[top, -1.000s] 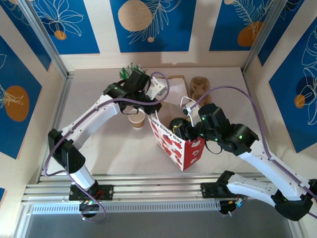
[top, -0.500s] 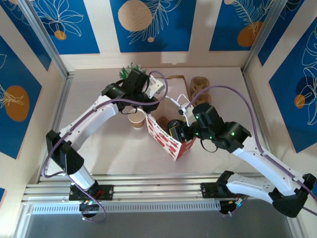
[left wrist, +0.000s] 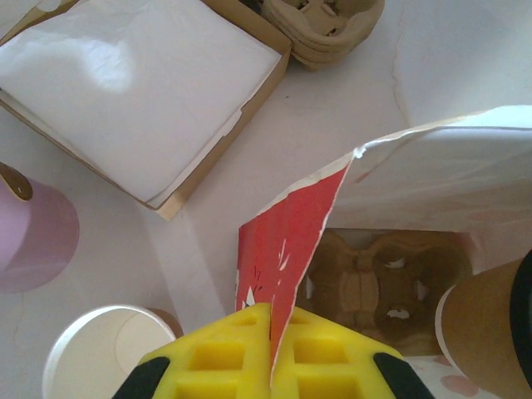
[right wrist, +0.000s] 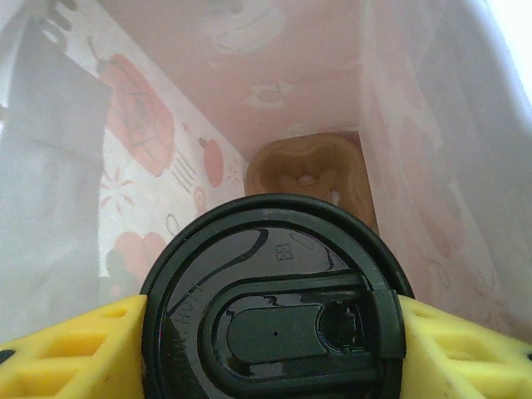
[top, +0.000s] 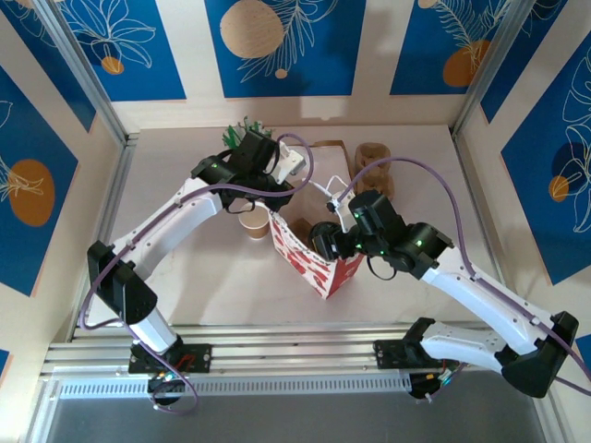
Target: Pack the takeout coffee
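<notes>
The takeout coffee (top: 325, 234), a kraft cup under a black lid (right wrist: 274, 307), hangs inside the mouth of the red-and-white paper bag (top: 309, 261). My right gripper (top: 343, 238) is shut on it, a yellow finger (right wrist: 71, 353) pressed to each side just below the lid. In the left wrist view the cup's brown wall (left wrist: 486, 324) shows at the right. My left gripper (left wrist: 274, 345) is shut on the bag's red upper edge (left wrist: 287, 241), holding it open. A moulded-pulp carrier (right wrist: 307, 170) lies at the bottom of the bag.
A lidless paper cup (top: 254, 221) stands just left of the bag. A pink cup of green sticks (top: 242, 134), a box lined with white paper (top: 328, 152) and a stack of pulp carriers (top: 374, 161) stand at the back of the table.
My right gripper has carried the coffee left and down into the bag's mouth. The bag has swung more upright. The left gripper keeps its hold.
</notes>
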